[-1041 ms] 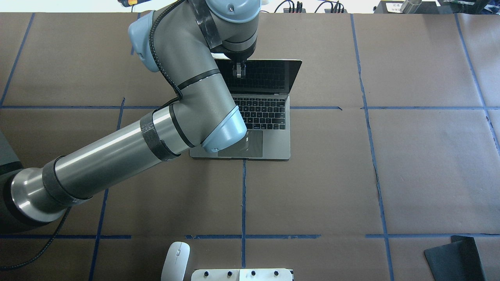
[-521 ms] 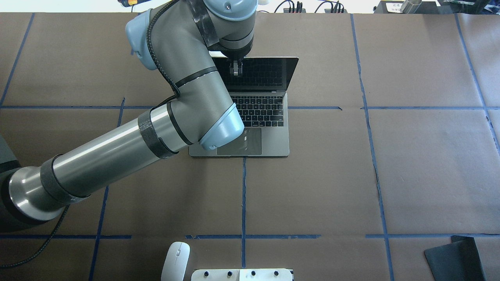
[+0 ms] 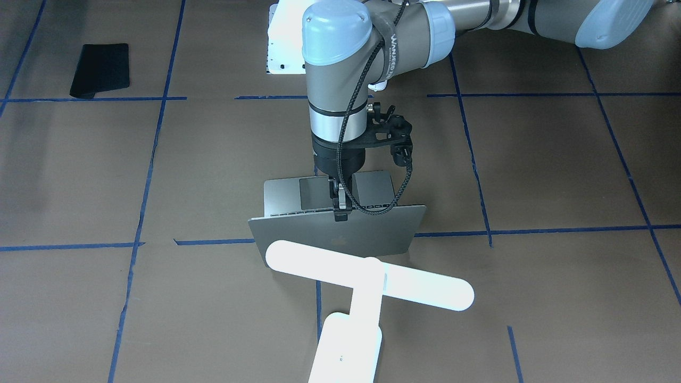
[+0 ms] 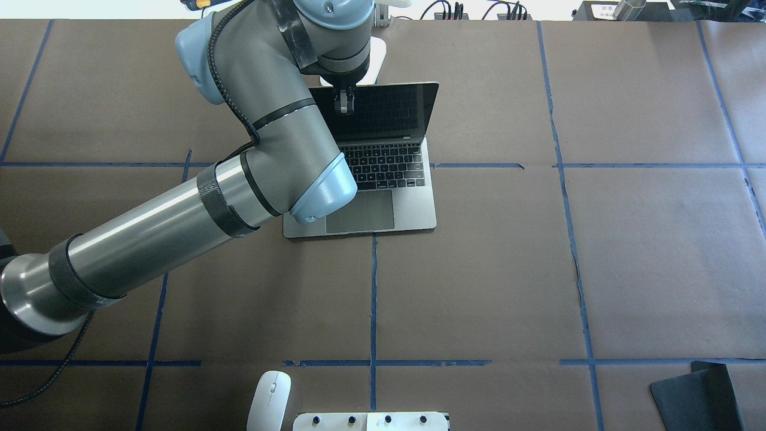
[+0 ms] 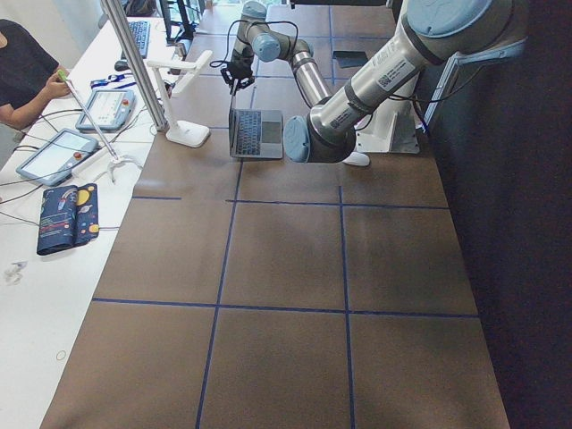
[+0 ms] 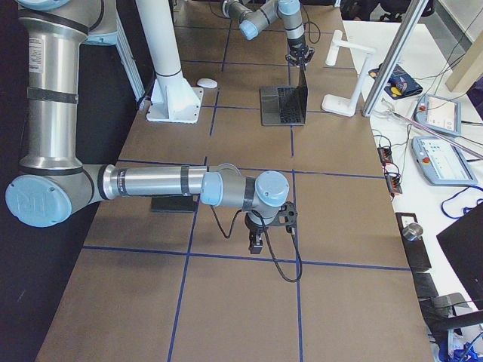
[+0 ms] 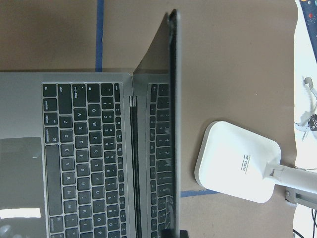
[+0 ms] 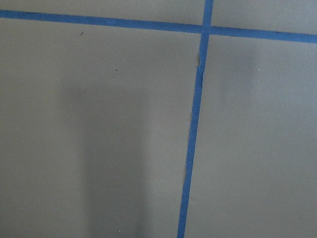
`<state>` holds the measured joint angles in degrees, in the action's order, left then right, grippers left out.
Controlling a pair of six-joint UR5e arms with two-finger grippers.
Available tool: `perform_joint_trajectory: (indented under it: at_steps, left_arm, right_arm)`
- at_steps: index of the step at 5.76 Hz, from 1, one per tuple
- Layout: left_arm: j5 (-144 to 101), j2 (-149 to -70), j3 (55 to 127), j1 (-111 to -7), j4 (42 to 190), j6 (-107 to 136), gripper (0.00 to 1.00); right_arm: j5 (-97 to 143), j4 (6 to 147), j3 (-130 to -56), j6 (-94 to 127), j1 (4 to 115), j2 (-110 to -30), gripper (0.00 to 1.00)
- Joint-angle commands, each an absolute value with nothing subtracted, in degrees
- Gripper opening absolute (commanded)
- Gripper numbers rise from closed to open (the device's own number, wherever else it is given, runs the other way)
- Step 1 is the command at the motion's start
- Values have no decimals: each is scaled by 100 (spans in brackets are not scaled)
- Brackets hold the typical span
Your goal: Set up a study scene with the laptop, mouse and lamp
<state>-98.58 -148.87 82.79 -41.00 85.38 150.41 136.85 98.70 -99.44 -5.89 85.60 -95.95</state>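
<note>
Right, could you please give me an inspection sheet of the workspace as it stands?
Surface: table covered in brown paper with a blue tape grid.
Job's things: laptop open; lamp behind its lid, apart from it; mouse at the robot-side edge.
Clutter: black mat; white pedestal plate.
Grippers: left gripper, jaws opening at the top edge of the laptop's lid; right gripper above bare table, state unclear.
Cables: black cable looped at the left wrist.
Surroundings: person at the side bench with pendants.
</note>
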Motion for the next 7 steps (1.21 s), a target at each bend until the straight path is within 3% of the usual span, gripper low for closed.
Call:
perform_joint_trajectory:
  at_steps: [1,3,6,7]
  left_arm:
    - [-9905,-14775,8680,-4104,8534,14477,100]
    - [-10316,-13821,10180,-4104,8490,13768,100]
    - [-10380,-12748,11282,-4034,8516,12730,100]
    - [-10397,-12396,11624,-3938,8517,12370,100]
  right_arm:
    - [13719,9870,-9949,-580,8561,-9528,100]
    - [14203,9870,-10045,-222,8456,-9475,100]
    - [14168,9853,-11237,1673,7694,-9571,100]
    - [13785,9209,-11563,2470,7255,-9806,100]
